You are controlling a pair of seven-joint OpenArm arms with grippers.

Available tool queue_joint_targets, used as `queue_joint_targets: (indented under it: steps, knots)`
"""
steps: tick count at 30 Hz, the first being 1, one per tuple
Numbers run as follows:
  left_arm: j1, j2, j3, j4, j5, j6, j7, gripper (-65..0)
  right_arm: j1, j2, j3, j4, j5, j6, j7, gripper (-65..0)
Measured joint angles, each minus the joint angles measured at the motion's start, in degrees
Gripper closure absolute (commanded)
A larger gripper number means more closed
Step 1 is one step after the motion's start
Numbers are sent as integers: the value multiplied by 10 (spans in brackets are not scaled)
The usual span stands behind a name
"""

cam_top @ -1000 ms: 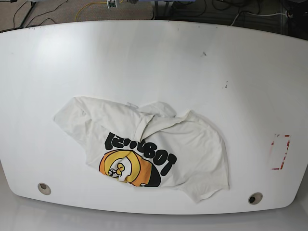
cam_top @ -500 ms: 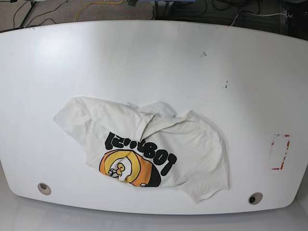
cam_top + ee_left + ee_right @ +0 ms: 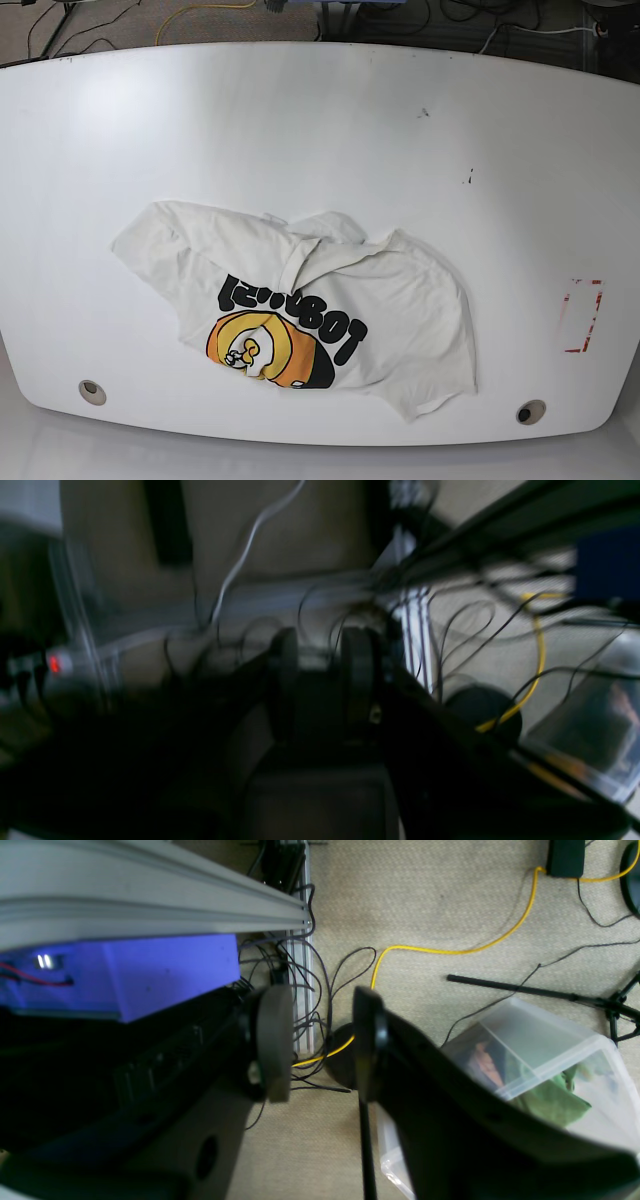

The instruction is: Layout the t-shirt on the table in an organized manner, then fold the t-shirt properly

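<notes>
Where it lies crumpled, t-shirt [image 3: 300, 310], orange graphic showing

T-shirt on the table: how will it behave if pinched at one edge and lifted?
Probably floppy: the t-shirt lies crumpled, with folds over its print. A single pinch would likely let the rest hang and drag. The glossy table suggests it may slide rather than stay put.

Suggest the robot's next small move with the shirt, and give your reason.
Probably bring one arm down to a rumpled edge of the shirt. It lies crumpled on the table, cloth folded across its middle. The right gripper is open, empty, off the table, facing the floor; the left gripper is too blurred to judge.
</notes>
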Motion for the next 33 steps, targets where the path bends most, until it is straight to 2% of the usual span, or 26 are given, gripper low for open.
queue_joint_targets:
  steps: [17, 24, 27, 33]
  knots:
    - [118, 16, 0, 212, -2, 0, 5, -132, -8, 2, -2, 16, 0, 3, -1, -187]
    - [151, 22, 0, 296, -81, 2, 7, -132, -35, 2, -2, 100, -4, 6, 1, -187]
    - [162, 22, 5, 333, -97, 1, 32, -132, -40, 2, -2, 139, -5, 7, -6, -187]
    - [188, 22, 9, 448, -122, 0, 135, -132, -54, 4, -1, 225, -5, 7, -30, -187]
